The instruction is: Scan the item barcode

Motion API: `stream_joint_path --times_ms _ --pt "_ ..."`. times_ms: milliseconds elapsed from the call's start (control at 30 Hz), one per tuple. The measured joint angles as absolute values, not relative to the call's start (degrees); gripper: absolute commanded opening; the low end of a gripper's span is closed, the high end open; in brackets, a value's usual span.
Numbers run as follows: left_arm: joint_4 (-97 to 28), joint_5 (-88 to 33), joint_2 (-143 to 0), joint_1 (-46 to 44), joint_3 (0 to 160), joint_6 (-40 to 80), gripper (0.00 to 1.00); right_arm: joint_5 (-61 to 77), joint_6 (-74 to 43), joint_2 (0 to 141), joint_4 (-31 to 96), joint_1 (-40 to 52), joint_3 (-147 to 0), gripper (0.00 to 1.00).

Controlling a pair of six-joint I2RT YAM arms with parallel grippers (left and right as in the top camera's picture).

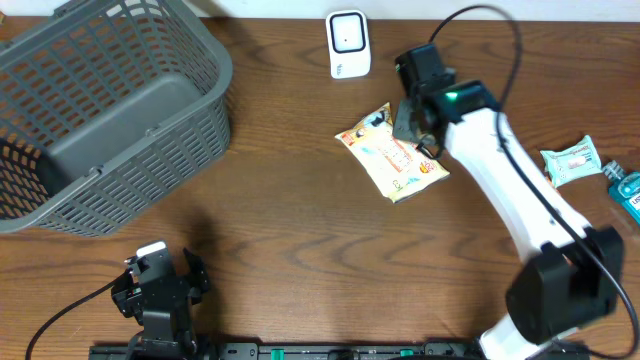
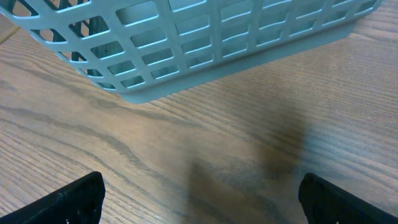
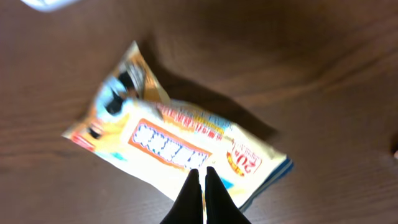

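Note:
A yellow snack packet lies on the brown table, its printed face up. My right gripper is shut and empty above the packet. In the right wrist view the black fingertips meet over the near edge of the packet, and a shadow shows beyond its far side. The white scanner stands at the back, just beyond the packet; a white blur at the top left of the wrist view may be the scanner. My left gripper rests open at the front left, nothing between its fingers.
A large grey basket fills the back left, and its wall is close ahead of the left gripper. At the right edge lie a pale green packet and a blue item.

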State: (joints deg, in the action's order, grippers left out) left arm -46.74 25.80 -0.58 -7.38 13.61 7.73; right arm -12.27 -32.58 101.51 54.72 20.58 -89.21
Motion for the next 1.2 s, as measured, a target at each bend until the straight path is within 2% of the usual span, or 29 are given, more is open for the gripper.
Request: stream_joint_path --times_ms 133,333,433,567,833,933,1067,1200 --pt "-46.74 25.8 -0.58 -7.38 13.61 7.73 1.0 -12.45 -32.58 104.09 54.06 20.38 -89.17 0.01" --pt "-46.74 25.78 -0.58 -7.38 13.61 7.73 1.0 -12.69 -33.1 116.86 53.06 20.38 -87.53 0.01" --pt "-46.74 25.78 -0.58 -7.38 13.61 7.73 1.0 -15.75 -36.34 122.85 56.25 20.34 -87.35 0.01" --pt "-46.74 25.8 -0.58 -7.38 13.61 7.73 1.0 -17.91 -40.99 123.92 60.12 20.32 -88.07 0.01" --pt "-46.74 25.8 -0.6 -7.4 13.61 7.73 1.0 -17.3 -41.95 122.15 64.88 20.4 -87.99 0.02" --pt "-46.74 25.8 -0.58 -7.38 13.61 7.73 1.0 -15.84 -41.69 116.81 65.3 20.43 -87.9 0.1" --pt "-46.74 25.8 -0.6 -7.4 13.61 7.73 1.0 -14.98 -41.43 106.87 67.09 20.43 -88.14 0.12" --pt "-46.74 25.8 -0.58 -7.38 13.61 7.73 1.0 -14.94 -41.45 104.75 67.85 20.43 -88.27 0.12"
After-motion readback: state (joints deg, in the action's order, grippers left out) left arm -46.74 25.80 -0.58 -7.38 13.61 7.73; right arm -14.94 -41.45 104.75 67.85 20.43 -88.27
